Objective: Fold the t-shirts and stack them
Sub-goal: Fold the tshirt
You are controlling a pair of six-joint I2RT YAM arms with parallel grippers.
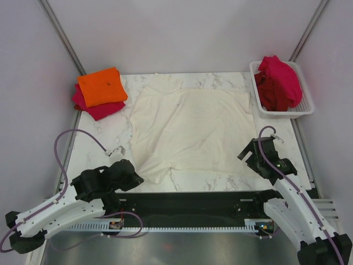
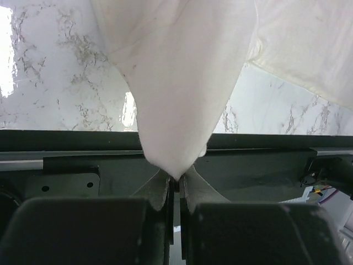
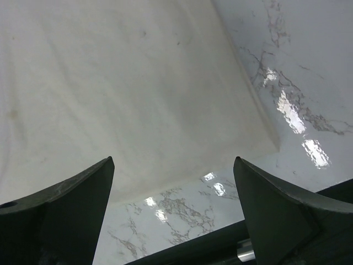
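Observation:
A cream-white t-shirt [image 1: 190, 130] lies spread flat on the marble table. My left gripper [image 1: 134, 178] is shut on its near left sleeve corner, which hangs pinched between the fingers in the left wrist view [image 2: 176, 110]. My right gripper [image 1: 246, 153] is open and empty, just off the shirt's near right corner [image 3: 138, 99]. A folded orange t-shirt [image 1: 101, 86] lies on a folded crimson one [image 1: 102, 109] at the back left. More crimson t-shirts [image 1: 277, 83] are heaped in the basket at the back right.
A white plastic mesh basket [image 1: 306, 108] stands at the back right corner. Bare marble [image 1: 105, 135] lies left of the spread shirt. A black rail [image 1: 187, 200] runs along the near edge between the arm bases. Purple cables loop by both arms.

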